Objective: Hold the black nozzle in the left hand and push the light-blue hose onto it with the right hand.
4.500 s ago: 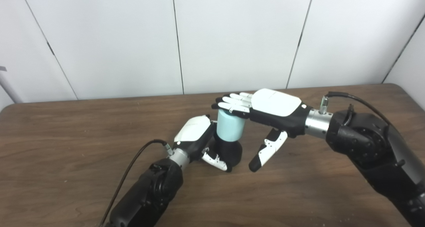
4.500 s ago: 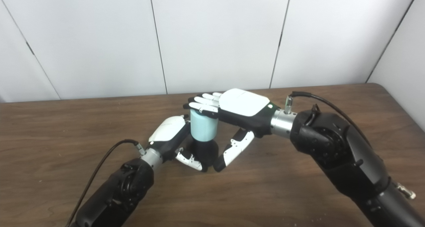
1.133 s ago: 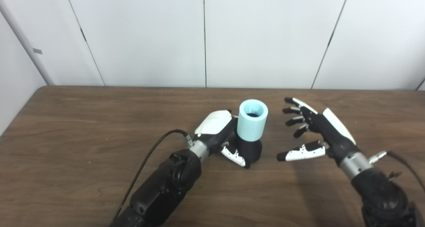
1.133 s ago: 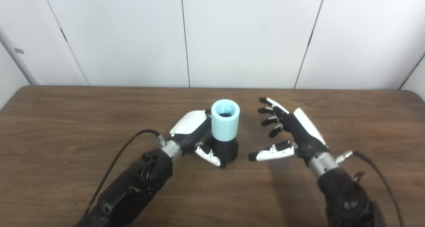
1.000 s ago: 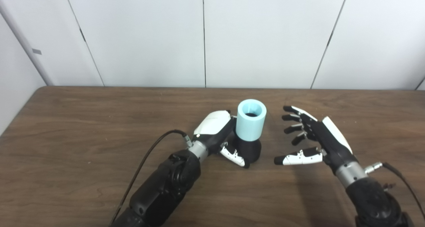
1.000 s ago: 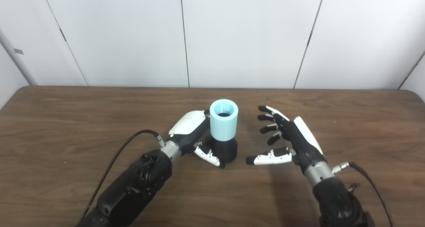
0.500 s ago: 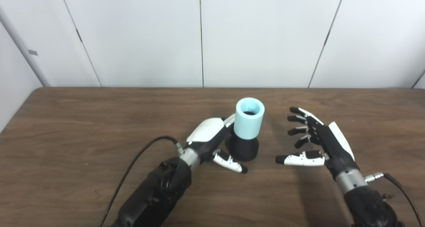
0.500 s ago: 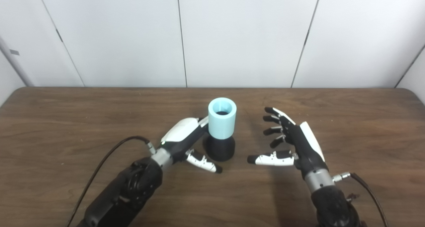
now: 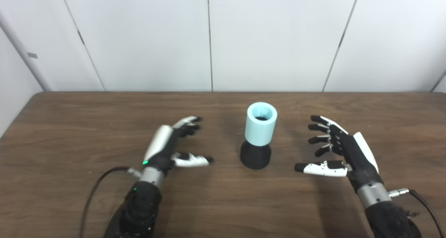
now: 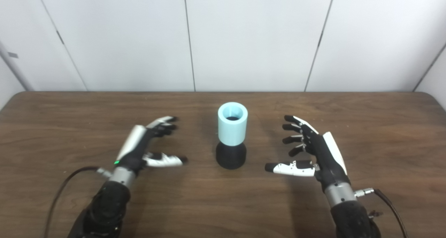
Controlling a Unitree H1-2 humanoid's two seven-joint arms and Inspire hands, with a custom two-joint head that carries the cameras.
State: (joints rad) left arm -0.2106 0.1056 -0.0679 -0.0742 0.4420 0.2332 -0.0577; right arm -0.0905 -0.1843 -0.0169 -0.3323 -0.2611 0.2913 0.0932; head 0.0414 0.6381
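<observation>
The black nozzle stands upright on the brown table near its middle. The light-blue hose, a short wide tube, sits on top of the nozzle with its open end up. My left hand is open and empty, to the left of the nozzle and apart from it. My right hand is open and empty, to the right of the nozzle and apart from it. Both hands also show in the right eye view, the left hand and the right hand, on either side of the hose.
White wall panels stand behind the table's far edge. A black cable runs from my left wrist, and another from my right wrist.
My left hand has let go of the nozzle and drawn back to the left, fingers spread. My right hand has drawn back a little toward me. The hose stays seated on the nozzle.
</observation>
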